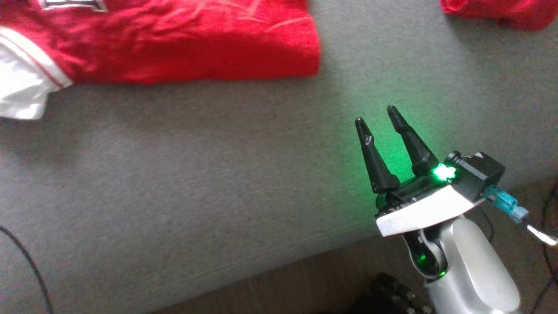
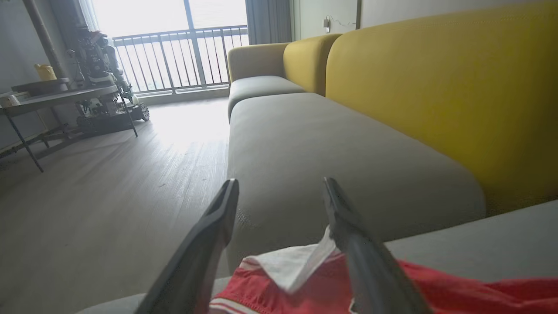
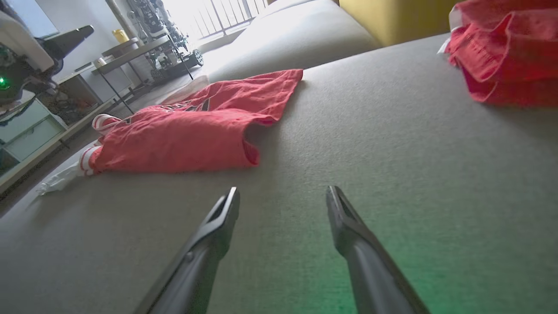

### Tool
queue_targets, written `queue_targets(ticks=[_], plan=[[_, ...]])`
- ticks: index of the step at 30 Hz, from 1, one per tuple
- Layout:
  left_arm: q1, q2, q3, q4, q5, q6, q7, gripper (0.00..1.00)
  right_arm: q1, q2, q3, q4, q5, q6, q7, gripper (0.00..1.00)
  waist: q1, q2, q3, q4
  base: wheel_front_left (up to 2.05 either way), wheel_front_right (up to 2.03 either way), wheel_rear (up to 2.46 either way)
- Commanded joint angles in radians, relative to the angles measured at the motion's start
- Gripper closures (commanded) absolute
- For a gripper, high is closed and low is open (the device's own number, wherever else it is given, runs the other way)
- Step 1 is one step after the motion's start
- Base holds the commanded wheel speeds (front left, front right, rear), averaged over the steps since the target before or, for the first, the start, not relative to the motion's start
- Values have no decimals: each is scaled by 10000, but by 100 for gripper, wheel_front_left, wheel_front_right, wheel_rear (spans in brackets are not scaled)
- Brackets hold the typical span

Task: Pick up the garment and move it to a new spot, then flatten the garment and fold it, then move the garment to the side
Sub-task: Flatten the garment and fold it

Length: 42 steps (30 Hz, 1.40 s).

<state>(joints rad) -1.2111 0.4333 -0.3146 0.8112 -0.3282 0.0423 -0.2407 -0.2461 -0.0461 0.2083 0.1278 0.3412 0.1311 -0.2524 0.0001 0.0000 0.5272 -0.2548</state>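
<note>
**Item: garment** [image 1: 174, 43]. Red shirt with white trim. In the head view it lies at 11 o'clock, spread on the grey seat cushion [image 1: 218, 174]. Its body is mostly flat but creased. The hem at the 3 o'clock end looks doubled over in the right wrist view.

**Part: white sleeve** [image 1: 17, 91]. It sticks out at 9 o'clock, crumpled, near the cushion's front edge.

**Left gripper** [image 2: 280, 182]. Fingers are spread apart just above the sleeve, clamping nothing. A corner of white cloth lies below the fingers.

**Right gripper** [image 1: 375, 114]. At 4 o'clock in the head view, fingers parted and empty. It is well apart from the garment and pointing toward 11 o'clock.

**Also present:** second red garment [image 1: 501, 13], bunched at 1 o'clock and not touching the first; yellow backrest [image 2: 436, 87].

**Handling note (judgement):** The step appears to be flattening before the fold.
- Take the sleeve low, close to the cushion, pinching cloth only.
- Draw it outward toward 9 o'clock until it lies smooth.
- Bring the idle right gripper to the 3 o'clock hem to hold tension so the body does not drag.
- Keep clear of the cushion's edge, or the sleeve may slide off.
</note>
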Motion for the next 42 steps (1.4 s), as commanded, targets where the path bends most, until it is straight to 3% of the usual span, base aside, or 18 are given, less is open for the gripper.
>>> queue_targets(ticks=[1, 4, 10, 18, 27, 37, 38, 39, 40, 41, 42], plan=[[166, 376, 174, -344, -62, -41, -131, 0, -199, -41, 319, -157, 206, -4, -94, 0, -1, 0, -316, 481, 0, 0, 0], [1114, 22, 223, -943, -220, -160, -195, 0, -415, -41, 428, 230, 453, -4, -94, 0, -1, 0, -636, 1026, 0, 0, 0], [4114, -620, 604, -3713, -138, -26, -207, 0, -884, -41, 507, 1602, 317, -4, -94, 0, -1, 0, -1349, 1995, 0, 0, 0], [7517, -1440, 989, -6311, 339, 378, -209, 0, -1606, -41, 160, 3337, -976, -4, -94, 0, -1, 0, -1941, 2768, 0, 0, 0], [9579, -2629, 939, -7648, 1032, 228, -209, 0, -2384, -41, -1569, 5034, -3030, -4, -94, 0, -1, 0, -2156, 3655, 0, 0, 0], [10103, -3176, 1253, -7898, 1498, -81, -210, 0, -2668, -41, -1695, 5362, -3356, -4, -94, 0, -1, 0, -2140, 3848, 0, 0, 0], [10130, -3212, 1255, -7887, 1547, -111, -210, 0, -2683, -41, -1680, 5393, -3358, -4, -94, 9, -1, 0, -2140, 3851, 0, 0, 0], [10152, -3236, 1258, -7877, 1607, -139, -210, 0, -2698, -41, -1658, 5428, -3352, -4, -94, 32, -1, 0, -2142, 3849, 0, 0, 0], [10169, -3264, 1268, -7867, 1656, -164, -210, 0, -2712, -41, -1636, 5459, -3345, -4, -94, 58, -1, 0, -2147, 3845, 0, 0, 0], [10185, -3294, 1284, -7854, 1686, -192, -210, 0, -2725, -41, -1605, 5476, -3340, -4, -94, 100, -1, 0, -2153, 3838, 0, 0, 0], [10202, -3323, 1299, -7845, 1716, -216, -210, 0, -2736, -41, -1567, 5477, -3332, -4, -94, 100, -1, 0, -2160, 3828, 0, 0, 0]])
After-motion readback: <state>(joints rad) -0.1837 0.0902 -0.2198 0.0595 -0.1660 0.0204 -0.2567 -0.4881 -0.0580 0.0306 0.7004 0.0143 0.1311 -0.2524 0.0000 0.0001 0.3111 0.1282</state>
